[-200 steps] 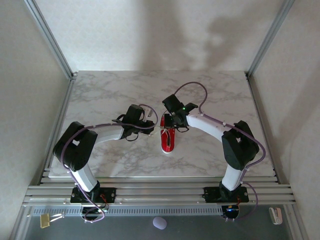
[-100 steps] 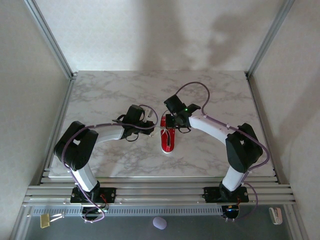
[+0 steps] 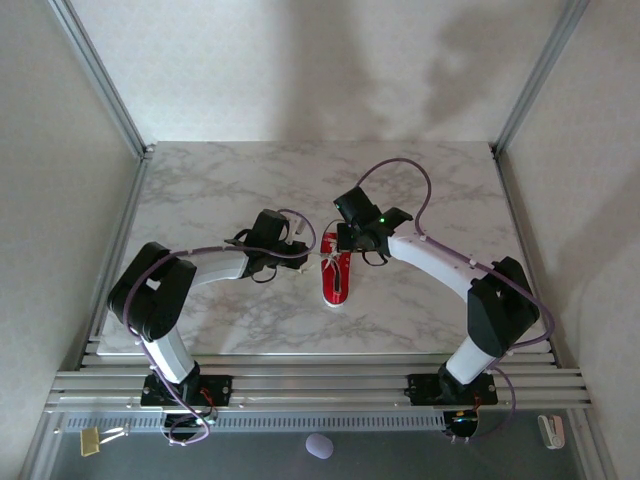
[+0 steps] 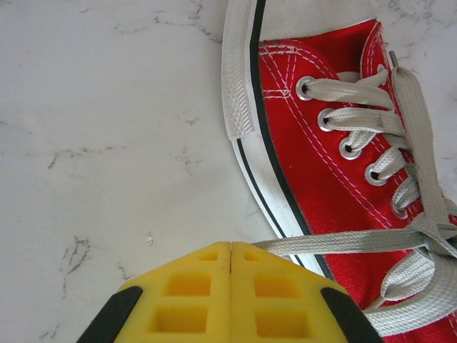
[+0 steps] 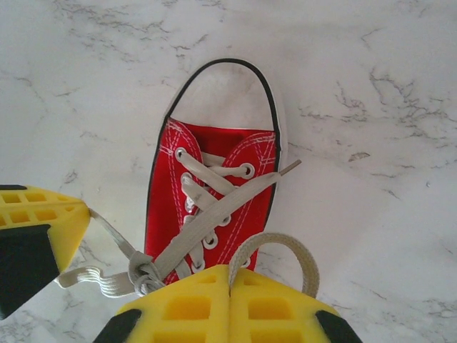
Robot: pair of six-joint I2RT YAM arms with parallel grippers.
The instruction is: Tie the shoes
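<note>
Your right arm's elbow has swung outward, yet the right claw (image 5: 230,270) stays clamped on a white lace loop (image 5: 278,240) and the left claw (image 4: 230,246) on the other strand (image 4: 335,243). The red sneaker (image 3: 335,279) sits unmoved in the middle of the worktop (image 3: 220,190), so the knot is probably tightening.

Left arm (image 3: 215,268) and right arm (image 3: 430,262) are showing white links between black joints; purple cables (image 3: 398,161) are looping alongside; a green light (image 3: 383,219) is glowing. Left tool (image 4: 230,246) and right tool (image 5: 230,270) are showing yellow pocketed fingers (image 4: 186,300), black-cornered.
</note>
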